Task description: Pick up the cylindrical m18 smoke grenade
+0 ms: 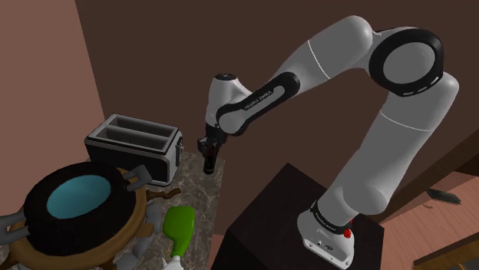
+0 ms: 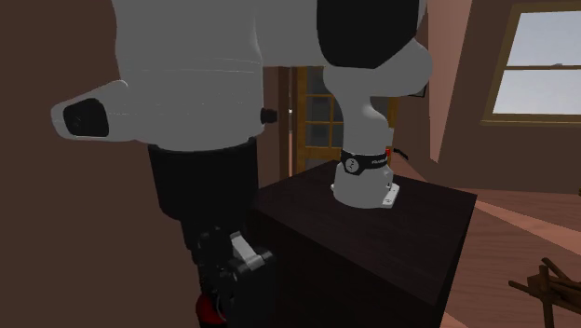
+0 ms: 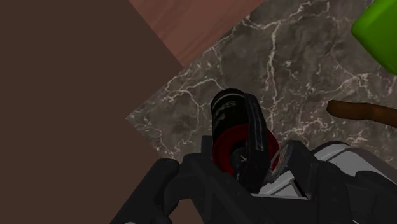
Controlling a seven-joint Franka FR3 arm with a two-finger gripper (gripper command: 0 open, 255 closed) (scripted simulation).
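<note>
Dark marble surface (image 3: pixel 299 63) lies under the smoke grenade (image 3: pixel 230 114), a black can with a red ring. The gripper (image 3: pixel 245 159) squeezes it from both sides, so it won't fall. A toaster (image 1: pixel 134 142) and green bottle (image 1: pixel 180 226) are nearby

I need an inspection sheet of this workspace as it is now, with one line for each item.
Surface: dark marble counter with white veins.
Job's things: black grenade, cylindrical with a red band, directly at the gripper.
Clutter: toaster; black round vessel with light blue inside; green bottle; brown handle.
Grippers: gripper low over the counter; grasp cannot be judged.
Cables: nothing seen.
Surroundings: brown wall; window; dark stand.
</note>
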